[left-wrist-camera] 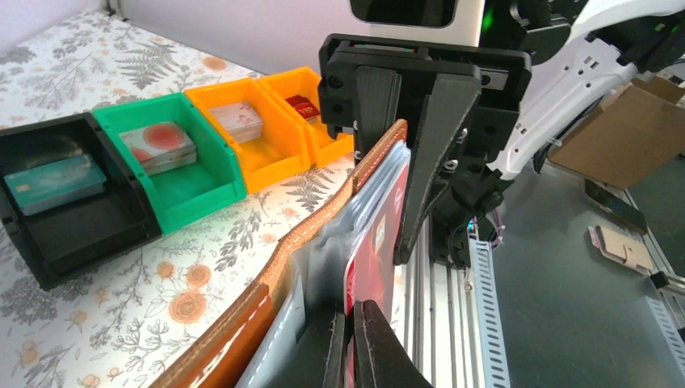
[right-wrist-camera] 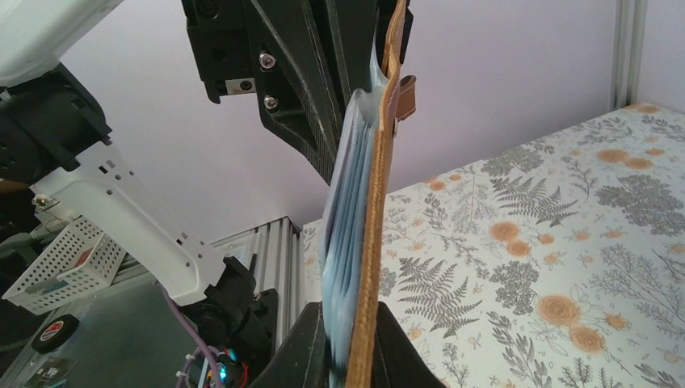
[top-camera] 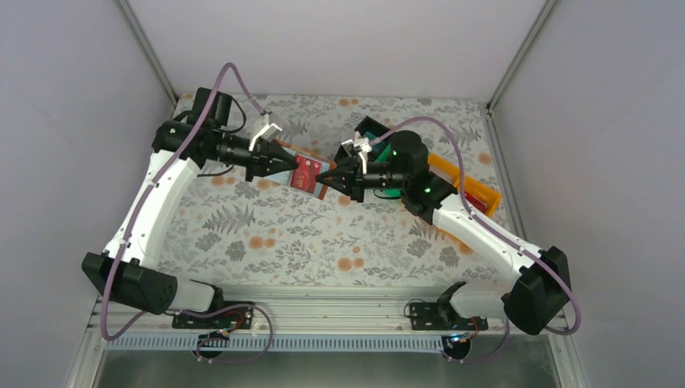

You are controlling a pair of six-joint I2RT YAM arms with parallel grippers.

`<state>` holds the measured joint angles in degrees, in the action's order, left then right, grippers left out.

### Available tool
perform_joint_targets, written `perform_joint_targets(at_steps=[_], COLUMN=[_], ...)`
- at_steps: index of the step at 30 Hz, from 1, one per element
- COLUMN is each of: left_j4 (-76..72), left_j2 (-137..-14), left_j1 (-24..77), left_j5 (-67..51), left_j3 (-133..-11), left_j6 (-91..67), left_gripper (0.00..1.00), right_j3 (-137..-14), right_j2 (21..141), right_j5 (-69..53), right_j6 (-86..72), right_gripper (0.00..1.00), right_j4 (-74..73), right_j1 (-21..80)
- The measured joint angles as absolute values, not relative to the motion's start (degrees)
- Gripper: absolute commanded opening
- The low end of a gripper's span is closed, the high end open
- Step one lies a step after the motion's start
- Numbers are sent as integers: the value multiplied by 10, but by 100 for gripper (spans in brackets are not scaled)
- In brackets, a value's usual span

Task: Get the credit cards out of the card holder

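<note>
Holds the card holder off the table, on edge in the air above the far middle, brown leather outside and pale blue-grey sleeves inside. Clamps its right end in the right gripper, jaws closed tight on leather and sleeves together. Pinches a red card, standing in a sleeve at the middle of the holder, in the left gripper, jaws drawn fully together on the card's edge. Reads as mid-extraction: red card gripped but not yet clear of its sleeve, so needs a straight pull leftward while the right side keeps the holder steady. Seems partly done already, judging by cards lying in the bins along the far right: a teal card in the black bin, a pale card with red blotches in the green bin, a pale stack in the nearer orange bin, something red in the farther orange bin. Cannot tell whether more cards hide deeper in the sleeves. Below, shows a table covered in a pale cloth printed with grey ferns and orange flowers, a metal rail along its near edge, and plain pale walls on three sides.
</note>
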<state>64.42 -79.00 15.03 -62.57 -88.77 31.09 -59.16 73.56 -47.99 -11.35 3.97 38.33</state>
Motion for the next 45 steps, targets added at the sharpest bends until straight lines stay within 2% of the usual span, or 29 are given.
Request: perform_joint_targets(at_steps=[8,15,17,20,25,26,27,28,29,30,32,45], left_j4=[673,669,665,663,663,666,670,676,684,693,710,668], left_j2=[-790,-790,-790,-790,-790,-790,-790,-790,-790,-790,-790,-790], left_j1=[154,142,134,127,126,126,126,126,126,126,126,126], left_j5=[-674,-697,-700,-701,-699,-699,-700,-700,-702,-706,-712,-656], left_j3=[-905,-904,-904,-904,-901,-901,-901,-901,-902,-902,-902,-878], left_j6=[338,326,323,321,326,331,339,348,362,371,390,371], left_gripper=[2,2,2,2,2,8,22,30,32,31,22,19], right_j3=[-583,-552,-549,-542,-540,-540,-540,-540,-540,-540,-540,-540], right_j2=[720,708,708,707,707,707,706,706,706,706,706,701], right_j5=[-470,-458,-456,-456,-467,-468,-469,-470,-469,-469,-469,-481], right_j6=[-106,-108,-108,-106,-103,-103,-103,-103,-103,-103,-102,-96], right_gripper=[24,26,22,5,4,4,4,4,4,4,4,4], right_j4=[53,70,71,73,73,72,72,72,72,72,72,65], right_j1=[387,389,389,389,388,387,387,387,387,387,386,383])
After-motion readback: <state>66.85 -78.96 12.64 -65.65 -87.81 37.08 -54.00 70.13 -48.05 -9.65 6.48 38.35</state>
